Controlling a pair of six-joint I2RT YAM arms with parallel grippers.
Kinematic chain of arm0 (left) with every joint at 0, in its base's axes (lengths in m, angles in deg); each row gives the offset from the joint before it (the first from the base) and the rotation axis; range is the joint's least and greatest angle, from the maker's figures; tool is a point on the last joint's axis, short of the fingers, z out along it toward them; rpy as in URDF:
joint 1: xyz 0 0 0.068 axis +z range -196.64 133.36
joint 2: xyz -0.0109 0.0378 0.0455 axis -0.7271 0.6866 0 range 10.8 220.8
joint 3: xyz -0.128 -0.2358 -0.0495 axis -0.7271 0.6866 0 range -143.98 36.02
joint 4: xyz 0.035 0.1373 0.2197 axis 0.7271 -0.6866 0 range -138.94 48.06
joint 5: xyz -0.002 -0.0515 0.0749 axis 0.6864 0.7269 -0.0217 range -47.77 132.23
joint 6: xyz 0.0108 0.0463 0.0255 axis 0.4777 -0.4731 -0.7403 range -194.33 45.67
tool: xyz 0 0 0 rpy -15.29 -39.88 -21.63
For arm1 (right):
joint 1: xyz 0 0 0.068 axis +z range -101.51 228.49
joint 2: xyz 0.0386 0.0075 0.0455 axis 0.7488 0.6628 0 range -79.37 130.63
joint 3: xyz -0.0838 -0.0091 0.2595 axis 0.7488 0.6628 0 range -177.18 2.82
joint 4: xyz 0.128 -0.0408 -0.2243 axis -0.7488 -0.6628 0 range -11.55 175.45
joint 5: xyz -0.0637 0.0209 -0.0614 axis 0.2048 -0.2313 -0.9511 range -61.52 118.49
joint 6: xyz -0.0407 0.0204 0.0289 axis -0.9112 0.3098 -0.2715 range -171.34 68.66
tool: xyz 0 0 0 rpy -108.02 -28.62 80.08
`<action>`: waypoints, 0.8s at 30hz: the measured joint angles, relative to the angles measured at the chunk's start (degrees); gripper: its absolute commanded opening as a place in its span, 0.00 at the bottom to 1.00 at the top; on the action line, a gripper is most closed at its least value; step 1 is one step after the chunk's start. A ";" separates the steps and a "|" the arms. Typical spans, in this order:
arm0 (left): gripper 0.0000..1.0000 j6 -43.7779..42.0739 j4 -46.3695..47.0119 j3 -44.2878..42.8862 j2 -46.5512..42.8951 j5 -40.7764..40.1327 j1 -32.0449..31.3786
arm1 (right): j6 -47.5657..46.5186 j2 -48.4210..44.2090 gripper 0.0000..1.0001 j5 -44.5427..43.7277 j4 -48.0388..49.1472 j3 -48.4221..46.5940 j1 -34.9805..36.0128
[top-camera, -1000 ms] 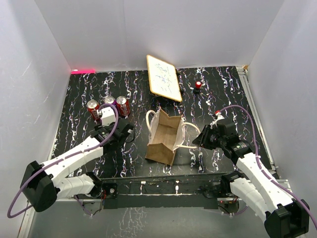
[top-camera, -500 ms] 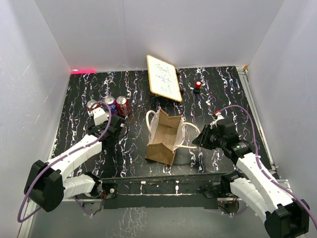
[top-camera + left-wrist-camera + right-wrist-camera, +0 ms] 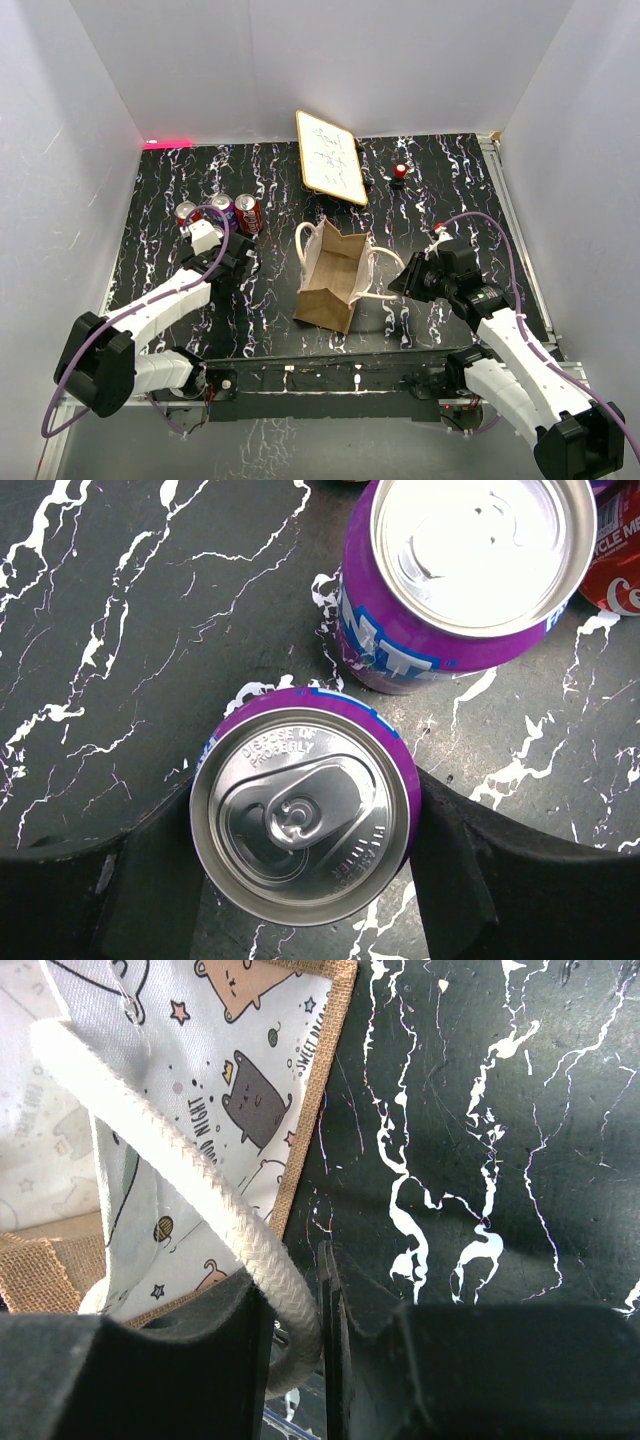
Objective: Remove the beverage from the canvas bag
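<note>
The tan canvas bag (image 3: pixel 333 278) lies open in the middle of the table with cream rope handles. My right gripper (image 3: pixel 408 279) is shut on its right handle (image 3: pixel 250 1250), and the bag's printed lining (image 3: pixel 230 1060) fills the upper left of the right wrist view. My left gripper (image 3: pixel 226 256) is shut on an upright purple can (image 3: pixel 305 815), with a finger on each side, low over the table. Just beyond it stand another purple can (image 3: pixel 460 575) and a red can (image 3: pixel 615 570). In the top view the held can is hidden under the wrist.
Three cans stand in a row at the left: red (image 3: pixel 187 213), purple (image 3: pixel 222 207), red (image 3: pixel 247 214). A wood-framed whiteboard (image 3: pixel 330 157) leans at the back. A small red object (image 3: pixel 400 171) sits at the back right. White walls close in three sides of the table.
My left arm has moved down toward the table with the purple can in its grip. The right arm and the bag have not moved.
</note>
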 measured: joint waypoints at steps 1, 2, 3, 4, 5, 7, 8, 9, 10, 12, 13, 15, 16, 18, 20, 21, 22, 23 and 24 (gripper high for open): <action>0.00 0.35 -0.07 0.00 0.09 -0.31 0.00 | -0.02 0.00 0.25 0.00 0.00 0.00 0.00; 0.00 0.83 -0.17 0.00 0.17 -0.59 0.00 | 0.00 0.00 0.25 0.00 0.00 0.00 0.00; 0.00 1.38 -0.37 -0.02 0.24 -0.85 0.00 | 0.00 0.00 0.25 0.00 0.00 0.00 0.00; 0.00 1.79 -0.57 -0.02 0.28 -1.14 0.00 | 0.00 0.00 0.25 0.00 0.00 0.00 0.00; 0.00 2.25 -0.85 -0.02 0.35 -1.49 0.00 | 0.00 0.00 0.25 0.00 0.00 0.00 0.00; 0.03 2.89 -1.42 -0.02 0.37 -1.92 0.00 | 0.00 0.00 0.25 0.00 0.00 0.00 0.00; 0.05 3.19 -1.62 -0.02 0.37 -2.08 0.00 | 0.00 0.00 0.25 0.00 0.02 0.00 0.00; 0.09 3.48 -1.88 -0.02 0.37 -2.23 0.00 | 0.00 0.00 0.25 0.00 0.02 0.00 0.00; 0.10 3.69 -2.12 -0.02 0.37 -2.43 0.00 | 0.00 0.00 0.25 0.00 0.00 0.00 0.00; 0.12 3.87 -2.49 -0.02 0.37 -2.56 0.00 | 0.00 0.00 0.25 0.00 0.00 0.00 0.00; 0.14 3.82 -2.49 -0.02 0.37 -2.54 0.00 | -0.02 0.00 0.25 0.00 0.00 0.00 0.00; 0.22 3.74 -2.47 -0.02 0.37 -2.49 0.00 | 0.00 0.00 0.25 0.00 0.00 0.00 0.00; 0.27 3.67 -2.45 -0.02 0.37 -2.49 0.00 | 0.00 0.00 0.25 0.00 0.00 0.00 0.00; 0.36 3.65 -2.45 -0.02 0.37 -2.47 0.00 | 0.00 0.00 0.25 0.00 0.00 0.00 0.00; 0.50 3.63 -2.45 -0.02 0.37 -2.45 0.00 | 0.00 0.00 0.25 0.00 0.00 0.00 0.00; 0.57 3.58 -2.47 -0.02 0.37 -2.40 0.00 | 0.00 0.00 0.25 0.00 0.00 0.00 0.00; 0.64 3.45 -2.47 -0.07 0.37 -2.32 0.00 | 0.00 0.00 0.25 0.00 0.00 0.00 0.00; 0.71 3.19 -2.54 -0.17 0.37 -2.10 0.00 | 0.00 0.00 0.25 0.00 0.00 0.00 0.00; 0.78 3.02 -2.62 -0.28 0.35 -1.84 0.00 | 0.00 0.00 0.25 0.00 0.00 0.00 0.00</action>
